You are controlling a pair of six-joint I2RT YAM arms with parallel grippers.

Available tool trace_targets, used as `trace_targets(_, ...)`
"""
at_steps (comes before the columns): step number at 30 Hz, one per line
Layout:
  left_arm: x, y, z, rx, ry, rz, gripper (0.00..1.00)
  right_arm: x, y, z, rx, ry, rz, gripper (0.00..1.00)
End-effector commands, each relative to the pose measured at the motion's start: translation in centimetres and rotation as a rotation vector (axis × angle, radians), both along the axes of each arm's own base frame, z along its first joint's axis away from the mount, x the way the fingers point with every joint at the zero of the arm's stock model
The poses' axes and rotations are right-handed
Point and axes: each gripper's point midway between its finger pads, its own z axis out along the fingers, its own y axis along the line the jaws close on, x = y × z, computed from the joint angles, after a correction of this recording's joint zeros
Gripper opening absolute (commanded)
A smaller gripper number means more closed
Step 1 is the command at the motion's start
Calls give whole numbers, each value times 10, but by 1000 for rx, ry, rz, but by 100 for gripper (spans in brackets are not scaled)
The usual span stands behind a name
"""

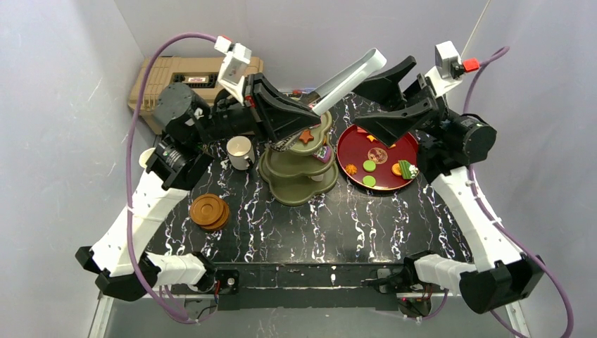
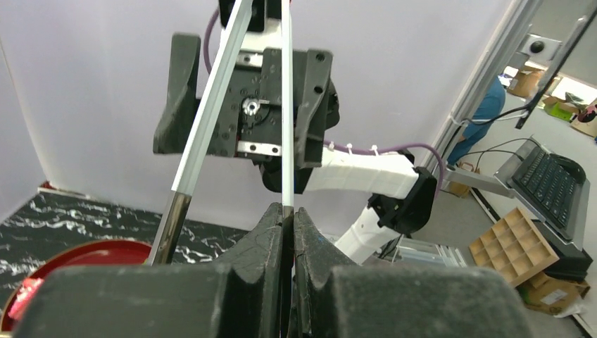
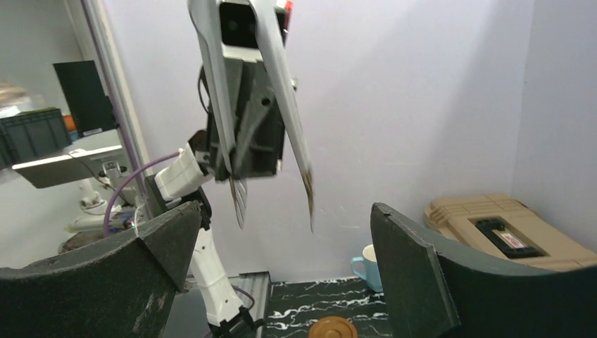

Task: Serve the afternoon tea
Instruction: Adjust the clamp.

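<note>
A black, white-veined desk (image 1: 317,232) is seen. Near its middle an olive-green three-tier stand (image 1: 299,184) is set, with a dark-red plate (image 1: 381,189) just to its right and a white mug (image 1: 241,151) to its left. A stack of wooden saucers (image 1: 209,211) is placed front left, and a tan toolbox (image 1: 176,77) at the far-left corner.

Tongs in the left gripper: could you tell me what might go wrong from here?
The left gripper appears to pinch just one arm of the tongs, so they may twist or slip. They are raised near the stand and plate; a drop could scatter pastries. The open right gripper nearby might bump them.
</note>
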Motion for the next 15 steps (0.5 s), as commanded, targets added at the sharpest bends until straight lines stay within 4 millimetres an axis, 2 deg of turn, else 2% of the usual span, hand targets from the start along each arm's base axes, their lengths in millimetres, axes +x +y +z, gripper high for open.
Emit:
trace_targets(1,3,-5,-10,18,23,-14,0,-29,-2,34,85,-138,78,98)
trace_targets(6,14,-11,-18,28,5,12,0,-20,14,33,27,-124,62,98)
trace_targets(12,26,-17,-23,37,-13,39,0,-8,33,22,-42,-80,37,98)
trace_targets(15,28,-19,-25,44,-21,42,0,-2,41,18,-68,-54,37,93)
